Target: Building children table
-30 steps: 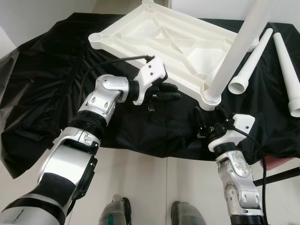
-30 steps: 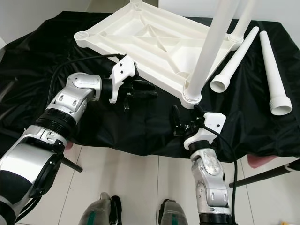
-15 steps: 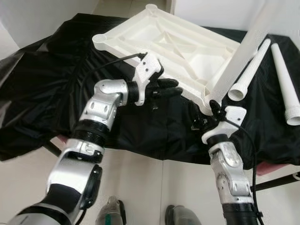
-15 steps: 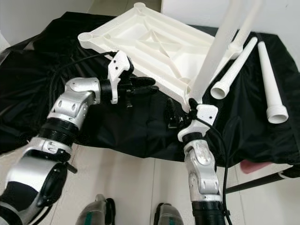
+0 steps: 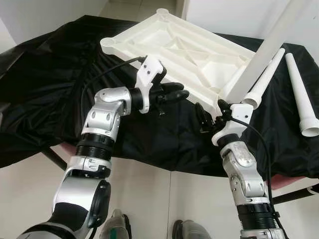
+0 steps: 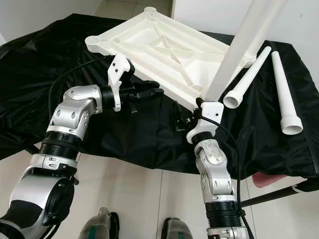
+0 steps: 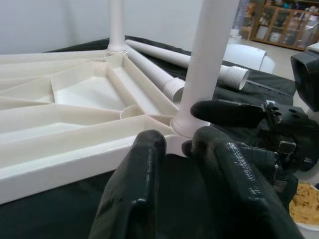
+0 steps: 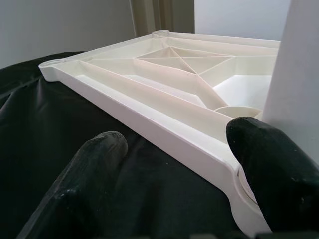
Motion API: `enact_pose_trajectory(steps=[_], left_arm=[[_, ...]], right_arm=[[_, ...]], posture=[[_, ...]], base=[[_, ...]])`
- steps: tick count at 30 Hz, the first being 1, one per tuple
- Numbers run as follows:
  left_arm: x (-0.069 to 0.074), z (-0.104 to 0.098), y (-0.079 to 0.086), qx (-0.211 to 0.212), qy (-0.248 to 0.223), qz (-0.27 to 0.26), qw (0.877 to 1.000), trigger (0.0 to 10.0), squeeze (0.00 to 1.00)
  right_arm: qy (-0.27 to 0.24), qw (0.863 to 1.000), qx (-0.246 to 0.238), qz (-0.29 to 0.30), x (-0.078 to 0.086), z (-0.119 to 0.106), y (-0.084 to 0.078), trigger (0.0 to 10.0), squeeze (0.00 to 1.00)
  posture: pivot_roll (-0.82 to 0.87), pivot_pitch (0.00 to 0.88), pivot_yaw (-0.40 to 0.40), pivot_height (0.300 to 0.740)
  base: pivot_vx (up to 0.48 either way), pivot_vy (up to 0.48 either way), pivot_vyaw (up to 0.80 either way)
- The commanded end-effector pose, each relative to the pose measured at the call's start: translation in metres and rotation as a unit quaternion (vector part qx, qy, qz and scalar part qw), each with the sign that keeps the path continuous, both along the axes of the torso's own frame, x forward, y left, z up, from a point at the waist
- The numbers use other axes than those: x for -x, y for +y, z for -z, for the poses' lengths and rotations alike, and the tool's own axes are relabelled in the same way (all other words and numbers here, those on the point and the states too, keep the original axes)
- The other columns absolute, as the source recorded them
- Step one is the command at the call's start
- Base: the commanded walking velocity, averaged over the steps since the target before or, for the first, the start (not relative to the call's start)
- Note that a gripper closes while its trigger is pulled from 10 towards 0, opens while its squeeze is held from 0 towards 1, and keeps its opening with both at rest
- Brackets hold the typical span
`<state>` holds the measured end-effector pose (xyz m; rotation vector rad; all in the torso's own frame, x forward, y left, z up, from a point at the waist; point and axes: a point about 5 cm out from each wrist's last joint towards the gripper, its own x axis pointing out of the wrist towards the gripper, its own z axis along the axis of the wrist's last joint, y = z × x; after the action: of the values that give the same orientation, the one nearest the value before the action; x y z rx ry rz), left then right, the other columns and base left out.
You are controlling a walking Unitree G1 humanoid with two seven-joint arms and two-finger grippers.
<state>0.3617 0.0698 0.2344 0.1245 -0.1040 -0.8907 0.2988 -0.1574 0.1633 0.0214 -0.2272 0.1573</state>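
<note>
A white plastic tabletop (image 5: 174, 45) lies upside down on a black cloth. One white leg (image 5: 264, 50) stands upright in its near right corner socket, and a second leg (image 7: 116, 25) stands at a far corner. My left gripper (image 5: 177, 93) is shut and empty, its tips just off the tabletop's front edge. My right gripper (image 5: 210, 113) is open at the near right corner. One of its fingers (image 8: 269, 159) sits beside the leg base, the other (image 8: 94, 169) over the cloth.
Two loose white legs (image 5: 266, 79) (image 5: 299, 84) lie on the cloth to the right of the tabletop. The black cloth (image 5: 45, 89) drapes over the front edge above the tiled floor (image 5: 164, 199). A bowl of snacks (image 7: 304, 204) stands close by.
My right gripper has risen from below the corner up to the leg base. The left gripper stays by the front edge. The camera has shifted.
</note>
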Motion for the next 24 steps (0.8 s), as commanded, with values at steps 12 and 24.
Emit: enact_pose_trajectory(steps=[12,24], left_arm=[[-0.011,0.012,0.036,0.042,0.041,-0.254,0.965,10.0,0.00],[0.003,0.018,0.028,0.067,0.011,-0.304,0.950,10.0,0.00]], right_arm=[[0.007,1.000,0.013,-0.003,0.002,0.007,-0.002,10.0,0.00],[0.018,1.000,0.009,0.012,0.003,0.017,-0.001,10.0,0.00]], posture=[[0.03,0.060,-0.020,0.740],[0.05,0.052,-0.039,0.740]], base=[[0.000,0.000,0.00],[0.000,0.000,0.00]])
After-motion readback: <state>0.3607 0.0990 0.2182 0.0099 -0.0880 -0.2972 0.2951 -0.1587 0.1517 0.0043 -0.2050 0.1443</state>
